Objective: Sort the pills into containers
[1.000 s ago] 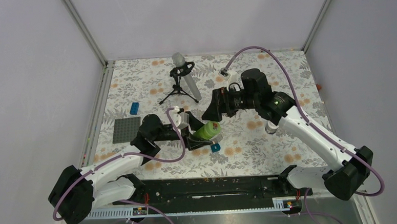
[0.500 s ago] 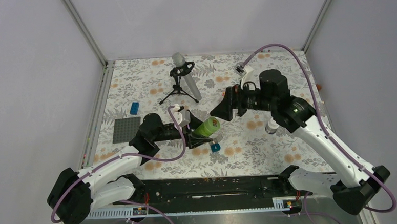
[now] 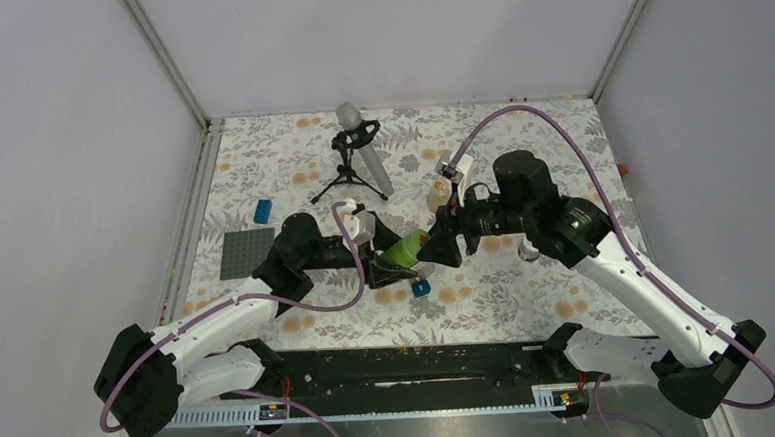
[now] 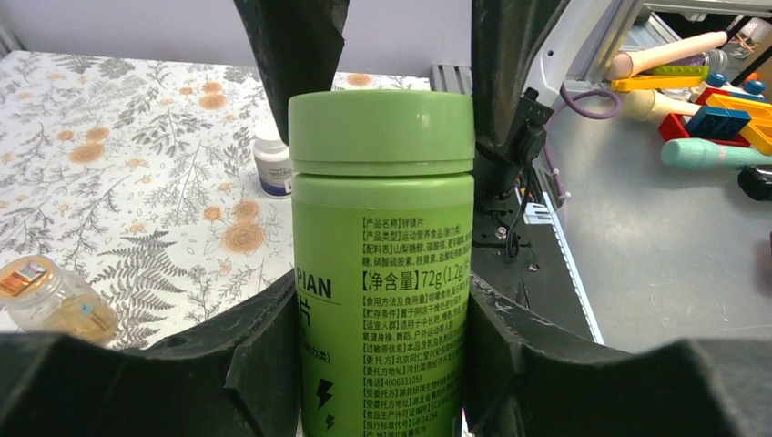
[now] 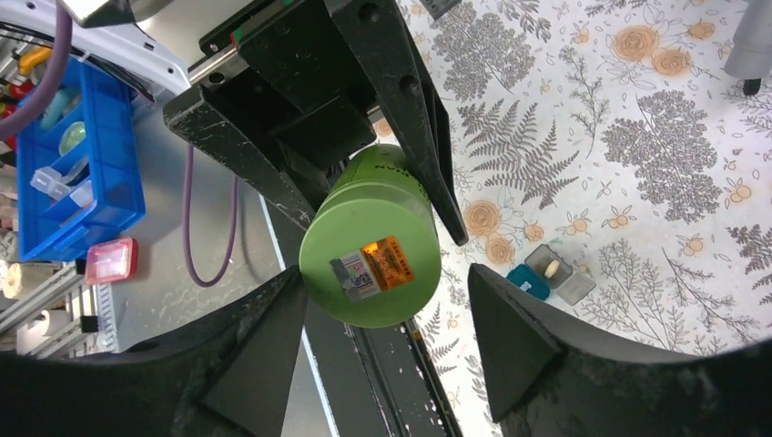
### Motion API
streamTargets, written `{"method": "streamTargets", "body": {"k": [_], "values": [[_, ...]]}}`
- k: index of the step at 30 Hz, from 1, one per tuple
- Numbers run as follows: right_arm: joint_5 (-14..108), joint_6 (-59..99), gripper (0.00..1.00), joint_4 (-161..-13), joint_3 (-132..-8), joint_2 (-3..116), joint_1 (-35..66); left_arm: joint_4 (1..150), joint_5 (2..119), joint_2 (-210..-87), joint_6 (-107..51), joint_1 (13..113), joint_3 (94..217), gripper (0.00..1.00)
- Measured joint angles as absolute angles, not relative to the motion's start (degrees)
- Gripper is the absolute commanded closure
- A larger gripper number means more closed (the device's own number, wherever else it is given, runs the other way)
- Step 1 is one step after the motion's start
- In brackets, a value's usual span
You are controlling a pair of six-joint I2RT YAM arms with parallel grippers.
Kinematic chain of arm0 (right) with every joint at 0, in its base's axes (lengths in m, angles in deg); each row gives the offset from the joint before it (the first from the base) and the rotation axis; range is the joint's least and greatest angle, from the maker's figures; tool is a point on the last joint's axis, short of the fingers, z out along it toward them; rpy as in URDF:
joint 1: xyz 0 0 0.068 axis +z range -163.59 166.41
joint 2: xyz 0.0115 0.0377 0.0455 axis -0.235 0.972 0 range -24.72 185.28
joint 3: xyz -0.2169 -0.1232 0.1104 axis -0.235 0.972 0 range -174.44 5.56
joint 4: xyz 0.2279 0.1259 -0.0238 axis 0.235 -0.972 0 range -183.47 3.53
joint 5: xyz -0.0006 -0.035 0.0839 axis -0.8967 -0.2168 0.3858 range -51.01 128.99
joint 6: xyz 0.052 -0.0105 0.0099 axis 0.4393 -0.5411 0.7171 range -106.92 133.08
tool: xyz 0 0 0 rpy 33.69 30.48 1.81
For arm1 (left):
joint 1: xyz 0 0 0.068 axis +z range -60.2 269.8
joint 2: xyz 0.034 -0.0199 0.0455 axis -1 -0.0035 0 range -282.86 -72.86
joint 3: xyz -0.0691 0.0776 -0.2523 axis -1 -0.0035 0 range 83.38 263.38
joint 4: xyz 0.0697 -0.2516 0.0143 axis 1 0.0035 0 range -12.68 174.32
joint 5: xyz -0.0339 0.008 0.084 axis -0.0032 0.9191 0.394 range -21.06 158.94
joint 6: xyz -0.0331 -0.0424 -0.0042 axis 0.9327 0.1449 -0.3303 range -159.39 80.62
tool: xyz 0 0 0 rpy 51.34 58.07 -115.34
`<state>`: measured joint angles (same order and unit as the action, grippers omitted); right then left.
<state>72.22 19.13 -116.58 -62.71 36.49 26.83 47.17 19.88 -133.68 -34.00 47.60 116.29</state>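
green bottle (image 5: 371, 250) clamped in left gripper (image 5: 382, 223) | right gripper (image 5: 384, 271) spread around its lid

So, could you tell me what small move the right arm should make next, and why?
Probably close the right gripper onto the lid. The left gripper holds the green bottle by its body, and the right fingers sit either side of the lid with a gap showing, so it is not yet gripped for unscrewing.

The green bottle (image 4: 380, 273) between the left gripper's (image 4: 378, 328) fingers bore a label reading "PIAN" and "净含量 72g (1.2g"; the finer Chinese print below was hard to read.
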Motion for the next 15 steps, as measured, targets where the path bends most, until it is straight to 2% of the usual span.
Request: {"method": "streamTargets", "body": {"k": [3,6,15], "values": [[72.09,18.32,0.43,-117.34,-62.71,36.51,27.03,48.46,19.57,-134.27,-34.65,47.52,116.77,1.00],[71.70,18.16,0.48,-117.91,-62.71,36.71,27.27,49.66,19.42,-134.86,-35.09,47.52,117.14,1.00],[64.66,27.08,0.40,-115.79,-62.74,40.53,28.41,53.72,21.10,-136.30,-36.31,49.00,117.32,1.00]]}}
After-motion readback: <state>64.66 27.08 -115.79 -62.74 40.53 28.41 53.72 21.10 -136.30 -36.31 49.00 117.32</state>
